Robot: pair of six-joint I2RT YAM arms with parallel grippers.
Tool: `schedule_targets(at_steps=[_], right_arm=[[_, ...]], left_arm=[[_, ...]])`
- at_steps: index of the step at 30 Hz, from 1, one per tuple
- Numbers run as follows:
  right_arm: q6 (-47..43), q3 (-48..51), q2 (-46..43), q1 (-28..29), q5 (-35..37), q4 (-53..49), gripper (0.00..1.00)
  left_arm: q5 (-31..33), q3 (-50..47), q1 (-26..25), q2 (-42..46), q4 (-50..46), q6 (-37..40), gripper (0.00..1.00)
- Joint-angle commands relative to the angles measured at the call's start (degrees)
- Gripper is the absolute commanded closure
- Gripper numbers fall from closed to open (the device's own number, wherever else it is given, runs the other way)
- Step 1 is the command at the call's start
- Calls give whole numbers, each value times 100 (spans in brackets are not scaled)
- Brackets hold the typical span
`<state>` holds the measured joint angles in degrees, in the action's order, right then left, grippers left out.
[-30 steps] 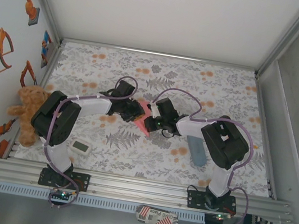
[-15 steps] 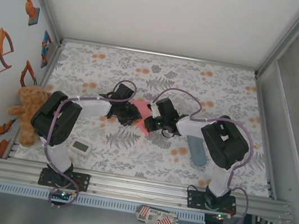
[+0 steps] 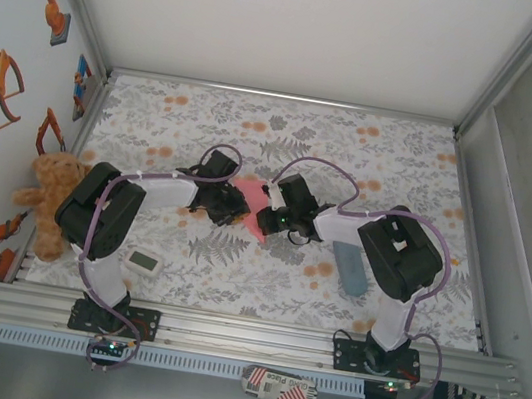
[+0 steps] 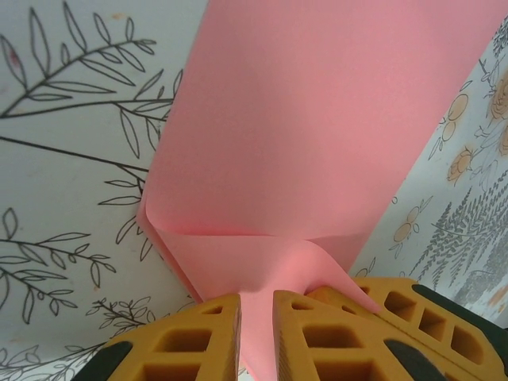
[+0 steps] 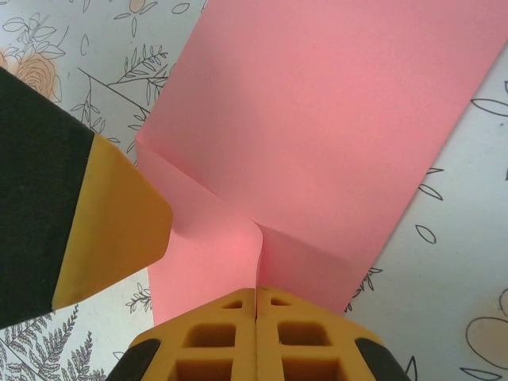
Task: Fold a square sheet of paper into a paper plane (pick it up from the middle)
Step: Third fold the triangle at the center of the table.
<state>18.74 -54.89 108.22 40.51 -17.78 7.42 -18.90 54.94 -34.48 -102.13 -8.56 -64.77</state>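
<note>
jaws of the left gripper point(image 4: 255, 308) stand a narrow slit apart, around a gathered ridge of the thin square sheet of salmon-pink paper point(image 4: 317, 119). jaws of the right gripper point(image 5: 255, 298) are pressed together on a raised pleat of the same sheet.

from above, the sheet point(image 3: 249, 193) sits mid-table on the grey floral table cover point(image 3: 404, 161), between the left gripper point(image 3: 230, 210) and the right gripper point(image 3: 267, 220).

progress looks early. the sheet is gripped near its middle and has soft creases by both grippers, but no pointed nose or wings. nearly all the folding is probably left.

both arms hide most of the sheet from above, and its far edges are cut off in the wrist views. whether it is lifted off the table is unclear.
</note>
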Motion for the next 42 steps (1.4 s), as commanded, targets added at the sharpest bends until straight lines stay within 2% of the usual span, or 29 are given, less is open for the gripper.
schedule_targets(at_steps=[1,12,20,34,42], right_arm=[[89,-74,172,-52,64,-276,100],[86,-78,171,-52,47,-284,100],[103,-74,199,-52,47,-275,100],[103,-109,225,-52,53,-307,100],[97,-118,209,-59,39,-320,100]], left_arm=[[111,8,-32,-53,-247,61,81],[-121,76,-41,232,309,232,80],[-284,165,-93,-90,425,162,81],[193,131,-68,-76,-172,226,81],[144,149,-58,-185,-128,184,81]])
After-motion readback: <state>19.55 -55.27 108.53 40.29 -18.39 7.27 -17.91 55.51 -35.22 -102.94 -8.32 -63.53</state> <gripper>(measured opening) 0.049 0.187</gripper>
